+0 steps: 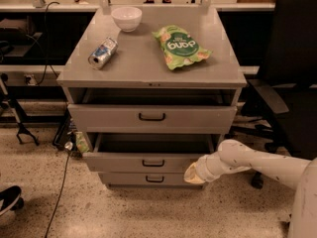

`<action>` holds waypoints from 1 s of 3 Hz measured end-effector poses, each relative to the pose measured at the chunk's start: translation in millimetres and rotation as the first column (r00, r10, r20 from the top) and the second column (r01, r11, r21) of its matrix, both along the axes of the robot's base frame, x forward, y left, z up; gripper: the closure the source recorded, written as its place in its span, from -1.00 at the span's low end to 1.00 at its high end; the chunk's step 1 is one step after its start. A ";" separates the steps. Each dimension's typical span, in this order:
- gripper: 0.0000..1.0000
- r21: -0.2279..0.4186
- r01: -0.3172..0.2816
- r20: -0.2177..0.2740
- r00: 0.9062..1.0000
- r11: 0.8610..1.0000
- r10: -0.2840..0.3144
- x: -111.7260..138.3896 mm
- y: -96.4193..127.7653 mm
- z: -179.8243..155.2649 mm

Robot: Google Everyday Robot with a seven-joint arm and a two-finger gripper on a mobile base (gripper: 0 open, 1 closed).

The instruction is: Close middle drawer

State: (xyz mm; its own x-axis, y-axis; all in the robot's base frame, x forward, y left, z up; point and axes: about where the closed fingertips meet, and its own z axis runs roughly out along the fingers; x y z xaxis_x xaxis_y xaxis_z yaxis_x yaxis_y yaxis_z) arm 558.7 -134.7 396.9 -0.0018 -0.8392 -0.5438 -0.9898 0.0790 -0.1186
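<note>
The grey cabinet [148, 63] has three drawers. The middle drawer [143, 161] has a flat grey front with a small black bar handle [153, 163] and stands pulled out a short way, its dark box open above the front. My gripper [191, 174] is at the end of the white arm [257, 163] that comes in from the right, and it presses against the right end of the middle drawer's front. The top drawer [151, 117] also stands partly open. The bottom drawer [153, 179] sits below, pushed in.
On the cabinet top lie a white bowl [127, 18], a crushed can [102, 53] and a green snack bag [180, 46]. A black office chair [290, 78] stands right of the cabinet. Cables [59, 192] run over the speckled floor at the left.
</note>
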 end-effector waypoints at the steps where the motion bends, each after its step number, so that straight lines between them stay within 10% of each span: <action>1: 0.08 0.001 -0.002 -0.003 1.000 1.000 0.002 -0.9 1.5 -1.2; 3: -1.00 0.005 -0.009 -0.010 1.000 1.000 0.009 -3.6 5.9 -5.1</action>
State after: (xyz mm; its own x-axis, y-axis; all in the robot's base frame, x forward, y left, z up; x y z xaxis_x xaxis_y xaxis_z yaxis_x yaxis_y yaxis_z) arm 555.1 -128.8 391.9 -0.0002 -0.8366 -0.5478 -0.9916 0.0709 -0.1079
